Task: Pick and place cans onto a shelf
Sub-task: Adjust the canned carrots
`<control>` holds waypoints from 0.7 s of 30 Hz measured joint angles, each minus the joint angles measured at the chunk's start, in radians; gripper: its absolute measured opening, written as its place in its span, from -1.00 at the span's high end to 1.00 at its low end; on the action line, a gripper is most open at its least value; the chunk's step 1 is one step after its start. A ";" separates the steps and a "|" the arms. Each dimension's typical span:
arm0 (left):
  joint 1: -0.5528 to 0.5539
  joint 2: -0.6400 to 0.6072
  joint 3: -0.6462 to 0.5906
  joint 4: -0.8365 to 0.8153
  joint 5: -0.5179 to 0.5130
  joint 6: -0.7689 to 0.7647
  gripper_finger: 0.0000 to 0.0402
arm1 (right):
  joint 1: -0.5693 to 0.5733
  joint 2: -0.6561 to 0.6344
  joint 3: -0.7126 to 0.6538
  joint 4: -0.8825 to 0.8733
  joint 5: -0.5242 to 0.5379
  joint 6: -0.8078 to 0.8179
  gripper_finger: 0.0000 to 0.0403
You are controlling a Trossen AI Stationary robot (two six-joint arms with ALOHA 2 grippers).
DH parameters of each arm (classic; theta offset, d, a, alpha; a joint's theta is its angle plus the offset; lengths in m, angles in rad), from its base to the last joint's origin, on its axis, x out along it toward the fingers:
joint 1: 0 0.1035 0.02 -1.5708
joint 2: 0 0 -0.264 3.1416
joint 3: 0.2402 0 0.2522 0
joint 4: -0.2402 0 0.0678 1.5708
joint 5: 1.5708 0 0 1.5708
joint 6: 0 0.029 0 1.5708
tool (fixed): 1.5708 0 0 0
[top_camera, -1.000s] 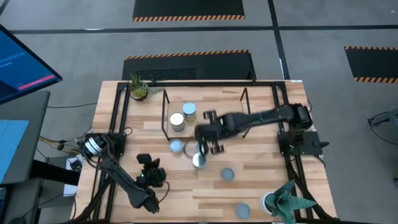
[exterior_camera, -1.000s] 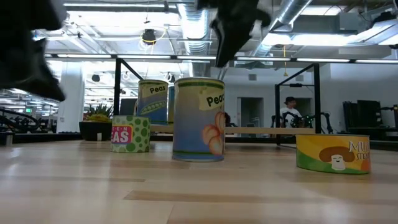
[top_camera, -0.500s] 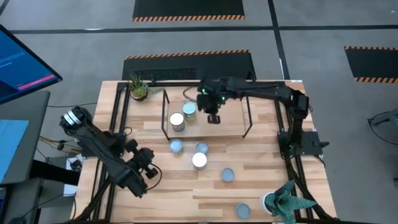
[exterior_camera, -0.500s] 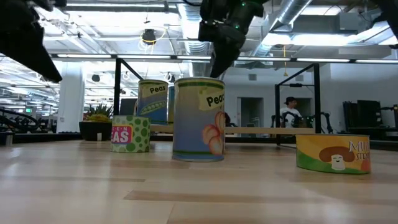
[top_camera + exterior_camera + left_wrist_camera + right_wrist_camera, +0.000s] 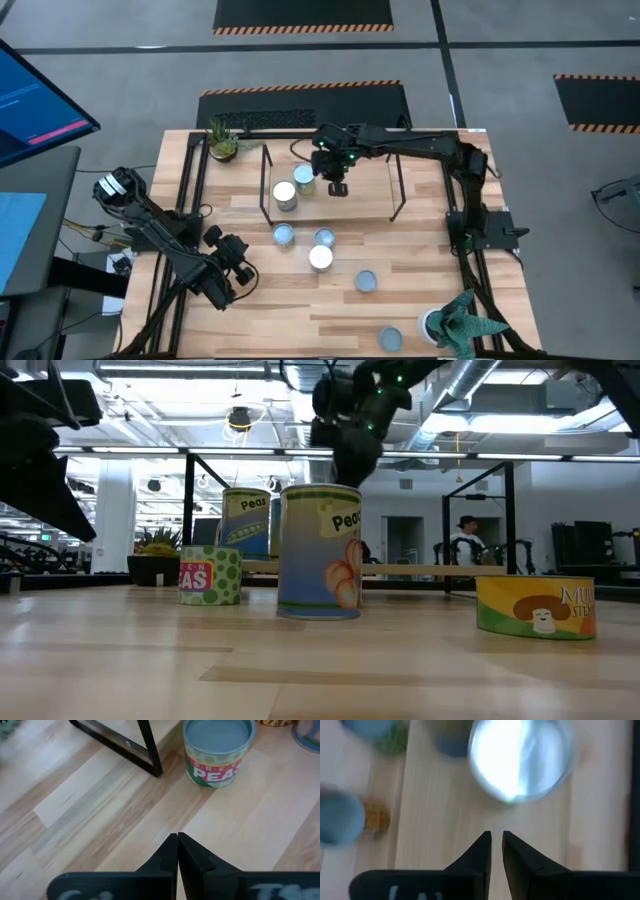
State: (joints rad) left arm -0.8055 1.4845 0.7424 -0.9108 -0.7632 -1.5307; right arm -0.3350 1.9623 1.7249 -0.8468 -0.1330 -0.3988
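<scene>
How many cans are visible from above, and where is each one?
7. Two cans stand on the shelf: and. Three cluster on the table before it. One sits farther out, one near the front edge. Others might be hidden.

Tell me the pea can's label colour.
Green with dots, red name band; left wrist view shows the pea can best.
</scene>
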 joint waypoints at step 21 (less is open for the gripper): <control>0.000 0.000 0.052 0.002 -0.004 0.007 1.00 | 0.014 0.073 0.003 0.224 -0.021 -0.017 0.64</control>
State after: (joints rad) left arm -0.8055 1.4845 0.7948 -0.9085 -0.7670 -1.5241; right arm -0.3206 2.0354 1.7283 -0.6226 -0.1535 -0.4162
